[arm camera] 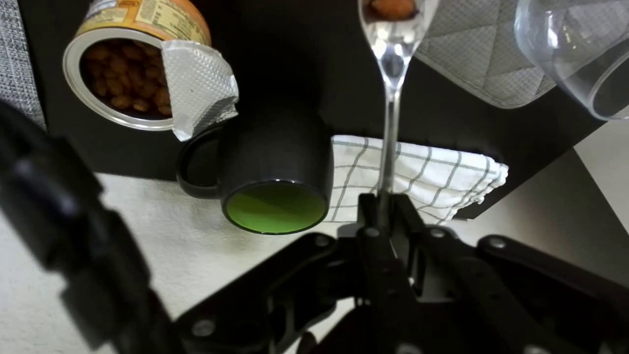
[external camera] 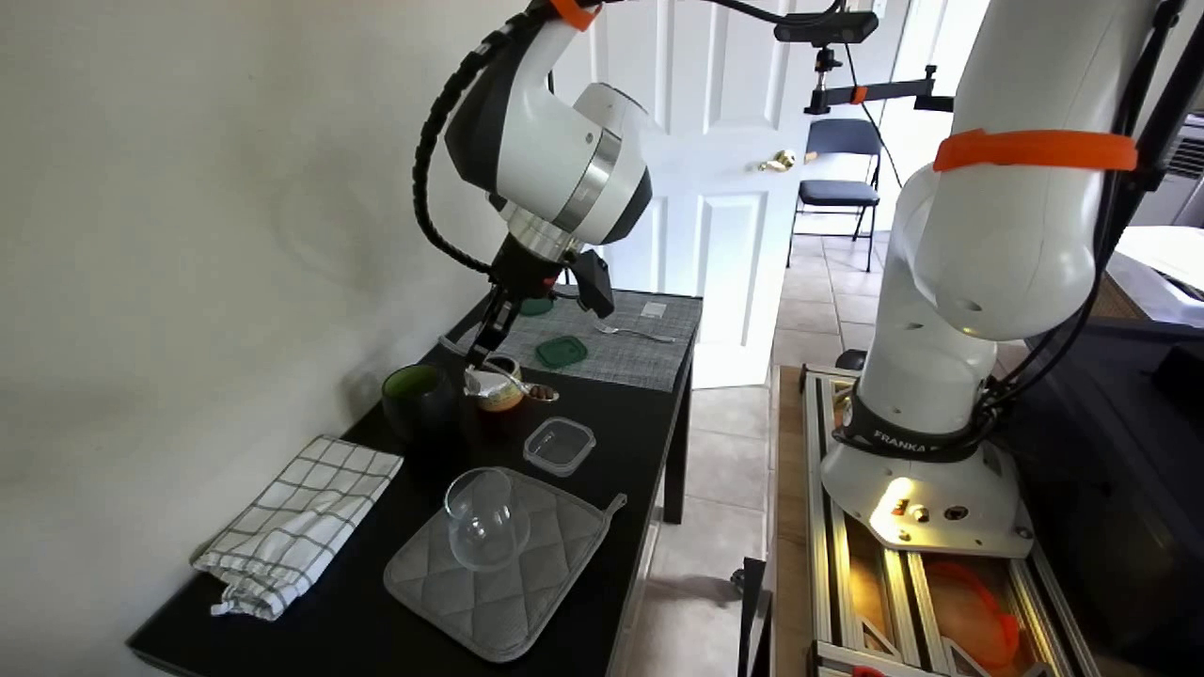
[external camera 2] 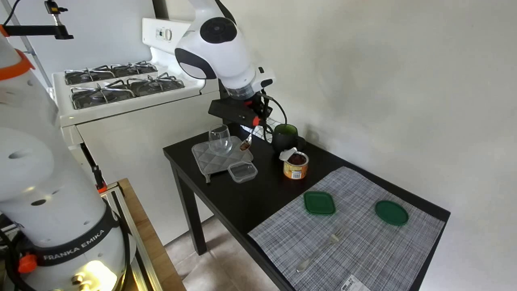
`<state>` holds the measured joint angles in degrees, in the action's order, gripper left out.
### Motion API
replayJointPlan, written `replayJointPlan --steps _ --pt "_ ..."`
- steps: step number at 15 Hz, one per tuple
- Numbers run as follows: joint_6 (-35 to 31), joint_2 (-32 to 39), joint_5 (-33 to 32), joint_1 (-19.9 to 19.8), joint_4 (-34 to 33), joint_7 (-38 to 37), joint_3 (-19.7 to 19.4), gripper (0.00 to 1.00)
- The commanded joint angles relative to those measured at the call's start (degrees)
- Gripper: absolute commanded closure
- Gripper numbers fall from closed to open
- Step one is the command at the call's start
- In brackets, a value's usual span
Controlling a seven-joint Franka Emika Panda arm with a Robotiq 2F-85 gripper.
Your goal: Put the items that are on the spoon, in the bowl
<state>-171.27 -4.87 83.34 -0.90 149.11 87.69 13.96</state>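
In the wrist view, beside the black mug (arm camera: 277,142) on the side away from its handle, the gripper (arm camera: 385,204) is holding a shiny spoon (arm camera: 390,113) aloft, fingers clamping the handle well back from the scoop, which is carrying a few beans (arm camera: 392,8). The opened can (external camera 2: 296,167) is standing just beside the mug. No plain bowl is showing; the clear square container (external camera 2: 243,172), sitting apart from the mug, is probably serving as one, though I cannot be sure. The spoon is looking light, stiff and slick, so its thin handle may be rolling between the fingers once tipping; holding it that far back is seeming right, keeping the scoop free. The beans are probably soft and slippery, easily sliding off early. The container is looking thin and light, likely skidding if anything is nudging it.
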Motion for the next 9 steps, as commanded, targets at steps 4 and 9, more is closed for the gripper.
replayJointPlan --steps 4,9 --pt "3.4 -0.6 12.6 -0.2 -0.7 13.4 -0.7 0.97" --pt "5.2 -0.4 18.9 -0.6 -0.7 21.3 -1.1 0.97"
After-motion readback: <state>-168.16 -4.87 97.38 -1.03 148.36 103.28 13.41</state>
